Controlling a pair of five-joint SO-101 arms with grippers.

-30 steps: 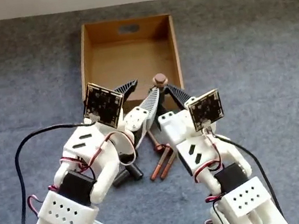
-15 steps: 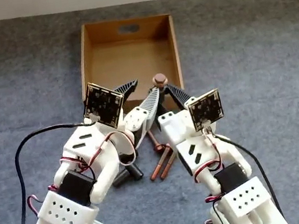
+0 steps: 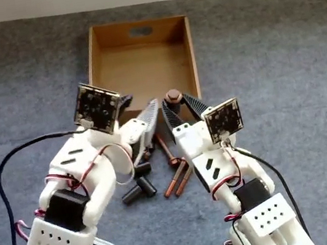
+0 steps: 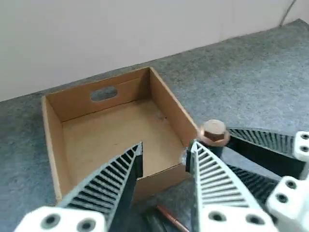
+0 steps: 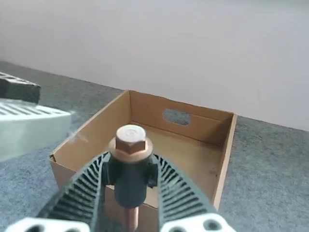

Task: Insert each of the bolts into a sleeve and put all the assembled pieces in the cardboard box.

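One bolt [image 5: 130, 140] sits inside a sleeve [image 5: 126, 186], and the right gripper [image 5: 129, 163] is closed tight on that sleeve from both sides. The bolt is copper-coloured metal with a six-sided head over a round flange. The sleeve is a plain matte black cylinder. The pair stands upright with its long axis vertical and the head on top, and a short length of copper shank pokes out below the sleeve. The gripper's fingers are dark plastic with a ribbed, lattice-like face.

The assembled piece hangs just short of the near wall of the cardboard box [image 5: 227, 145], close to its right corner. The box is a shallow open tray of plain brown card with an oval hand slot cut in its far wall.

The left gripper [image 4: 165, 147] is well open with nothing in it. One of its fingers is black and the other white, and both have the same ribbed face. It is just beside the right gripper and points toward the near wall of the box.

On the grey, short-piled carpet [image 3: 279, 67] between the two arms lie several loose bolts [image 3: 179, 179]. They are slim copper rods lying flat, their long axes pointing roughly toward the box. Left of them lie stubby black loose sleeves [image 3: 138, 190], also on their sides.

Each wrist carries a square dark circuit board [image 3: 224, 119] with pale markings, which are too fine to read from the high view.
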